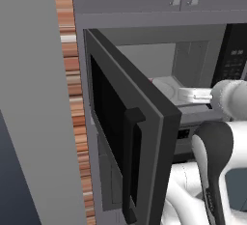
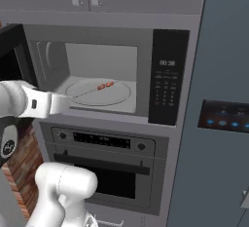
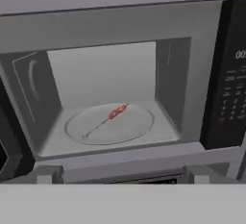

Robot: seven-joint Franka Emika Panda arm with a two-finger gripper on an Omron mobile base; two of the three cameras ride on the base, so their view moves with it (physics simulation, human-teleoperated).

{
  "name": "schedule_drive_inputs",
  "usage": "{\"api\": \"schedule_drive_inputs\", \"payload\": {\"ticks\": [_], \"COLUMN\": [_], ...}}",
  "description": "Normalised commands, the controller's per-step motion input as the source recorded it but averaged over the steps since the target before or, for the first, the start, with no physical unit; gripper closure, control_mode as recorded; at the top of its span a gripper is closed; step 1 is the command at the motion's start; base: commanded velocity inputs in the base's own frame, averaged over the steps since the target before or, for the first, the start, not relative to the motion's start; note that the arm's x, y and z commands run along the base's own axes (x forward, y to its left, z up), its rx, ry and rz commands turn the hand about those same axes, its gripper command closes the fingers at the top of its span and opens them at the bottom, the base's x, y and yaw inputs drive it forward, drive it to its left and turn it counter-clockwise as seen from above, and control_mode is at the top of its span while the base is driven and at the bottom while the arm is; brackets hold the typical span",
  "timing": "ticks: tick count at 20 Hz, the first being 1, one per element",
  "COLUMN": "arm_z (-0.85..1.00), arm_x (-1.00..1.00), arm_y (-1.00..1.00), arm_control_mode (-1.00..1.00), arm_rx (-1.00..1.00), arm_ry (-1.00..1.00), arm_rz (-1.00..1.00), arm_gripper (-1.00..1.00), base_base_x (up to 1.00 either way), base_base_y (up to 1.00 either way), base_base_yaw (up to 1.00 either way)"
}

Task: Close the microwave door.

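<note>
The microwave door (image 1: 130, 137) is standing wide open, exposing a skewer (image 3: 106, 118) lying on the turntable (image 3: 109, 123). The gripper (image 3: 120, 174) is hovering spread before the microwave (image 2: 112, 75), touching nothing

The microwave (image 2: 97, 36) sat built into the grey cabinetry, its light-grey cavity floor (image 3: 158, 127) carrying a white round turntable (image 3: 132, 124). On the turntable lay a thin skewer (image 3: 103, 121) with small red pieces near one end, running slantwise across the middle of the plate. In the right base view the same red pieces showed near the turntable's centre. Nothing else could be made out on the cavity floor.
</note>
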Motion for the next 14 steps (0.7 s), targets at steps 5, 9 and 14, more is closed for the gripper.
{"api": "schedule_drive_inputs", "payload": {"ticks": [5, 9, 14], "arm_z": [0.46, 0.05, 0.06], "arm_x": [-1.00, -1.00, -1.00], "arm_y": [0.20, 0.22, 0.26], "arm_control_mode": [-1.00, -1.00, -1.00], "arm_rx": [0.00, 0.00, 0.00], "arm_ry": [-0.23, -0.28, -0.28], "arm_rz": [-0.03, 0.00, 0.00], "arm_gripper": [-1.00, -1.00, -1.00], "base_base_x": [0.00, 0.00, 0.00], "base_base_y": [0.00, 0.00, 0.00], "base_base_yaw": [0.00, 0.00, 0.00]}}
